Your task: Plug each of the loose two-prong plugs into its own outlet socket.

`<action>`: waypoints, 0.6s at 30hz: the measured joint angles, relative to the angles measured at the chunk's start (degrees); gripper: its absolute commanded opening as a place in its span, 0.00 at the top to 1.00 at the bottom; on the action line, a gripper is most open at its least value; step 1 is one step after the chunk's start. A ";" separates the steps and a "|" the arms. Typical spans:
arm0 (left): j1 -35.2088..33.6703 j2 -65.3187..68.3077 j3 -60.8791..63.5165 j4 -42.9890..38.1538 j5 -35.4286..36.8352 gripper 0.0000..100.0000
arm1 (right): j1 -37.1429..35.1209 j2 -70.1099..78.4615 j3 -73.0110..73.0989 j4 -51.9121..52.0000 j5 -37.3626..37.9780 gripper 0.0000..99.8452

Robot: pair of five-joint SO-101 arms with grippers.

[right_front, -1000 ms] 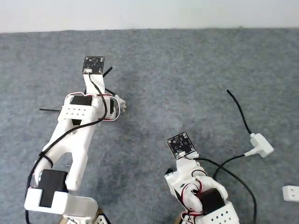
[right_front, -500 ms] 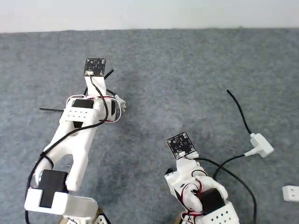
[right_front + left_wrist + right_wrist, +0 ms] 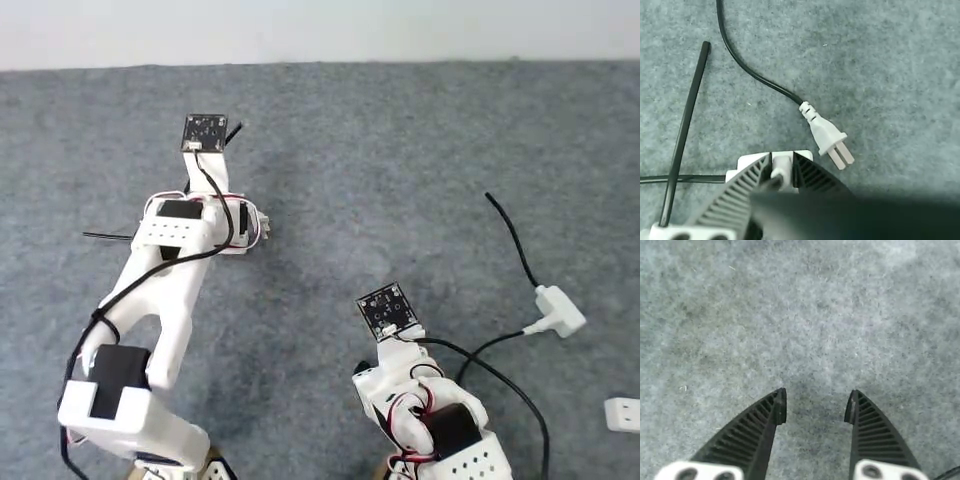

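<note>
Item one: a thin black stick (image 3: 105,236) lies on the grey carpet (image 3: 400,150), left of the two-prong plug (image 3: 827,139). Item two: my left gripper (image 3: 782,156) stands just beside that plug, fingers drawn narrow and clamped on a second white plug at a white block (image 3: 782,169) from which a black lead runs off. The first plug is loose on the carpet, close to the block but not touching it, with its prongs bare and its black cable (image 3: 747,70) curving away. Item three: my right gripper (image 3: 816,407) is well right of the plug and nearer the arm bases, with jaws part open over bare carpet and holding nothing. Item four: a white connector (image 3: 558,309) on black leads lies far right of the plug. Item five: a small white piece (image 3: 622,412) sits farther right still, at the table's edge.
</note>
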 measured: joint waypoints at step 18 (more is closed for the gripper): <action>-0.26 1.32 -0.18 3.87 0.00 0.99 | 0.00 0.00 0.00 0.00 0.00 0.80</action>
